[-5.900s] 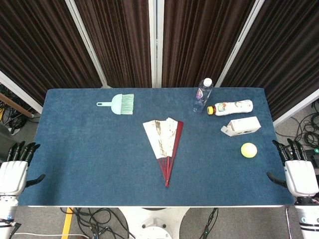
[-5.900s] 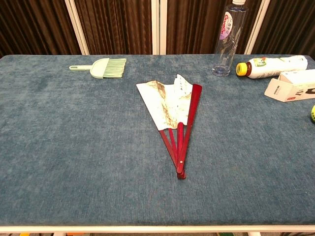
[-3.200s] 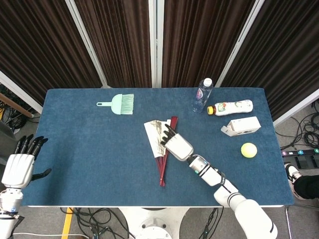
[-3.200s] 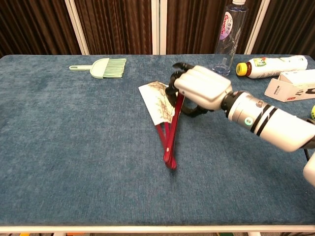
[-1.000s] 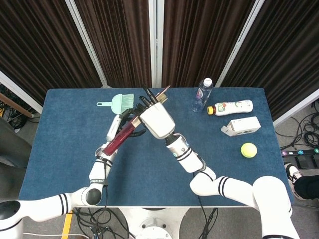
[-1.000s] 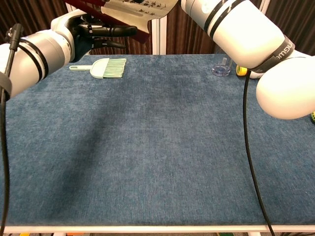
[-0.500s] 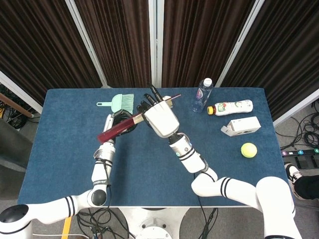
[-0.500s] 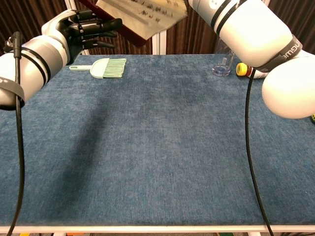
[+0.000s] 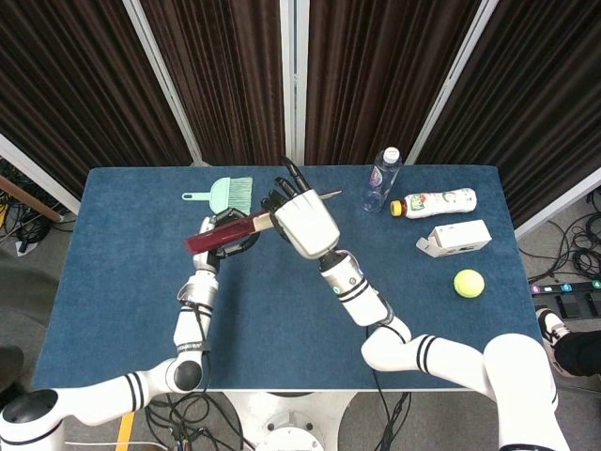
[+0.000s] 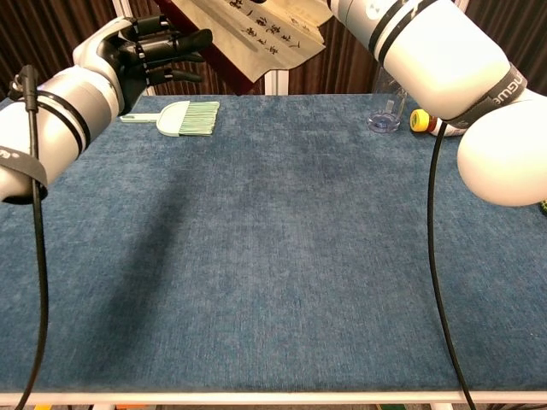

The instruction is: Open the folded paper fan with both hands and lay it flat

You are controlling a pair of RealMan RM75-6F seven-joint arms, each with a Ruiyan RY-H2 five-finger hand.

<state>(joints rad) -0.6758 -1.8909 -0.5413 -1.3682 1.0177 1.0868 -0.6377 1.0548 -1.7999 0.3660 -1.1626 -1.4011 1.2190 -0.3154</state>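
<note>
Both hands hold the paper fan [image 9: 246,226] high above the table, close to the head camera. It lies almost level, its dark red ribs [image 9: 208,237] pointing left and its tip right. My left hand [image 9: 228,241] grips the red rib end from below. My right hand [image 9: 302,222] holds the fan's middle, its back toward the camera. The chest view catches the left hand [image 10: 141,51] at top left, beside the partly spread cream paper [image 10: 261,32] with dark writing and a red guard stick [image 10: 229,67]. There the right hand itself is cut off by the top edge.
A green hand brush [image 9: 225,195] lies at the back left of the blue table [image 9: 122,272]. At the back right are a clear water bottle [image 9: 381,178], a lying white bottle with orange cap [image 9: 437,202], a white box [image 9: 455,237] and a yellow ball [image 9: 469,283].
Since a second ago the fan has swung only a little closer to level. The left hand stayed almost where it was, and the paper shows a little wider in the chest view.
</note>
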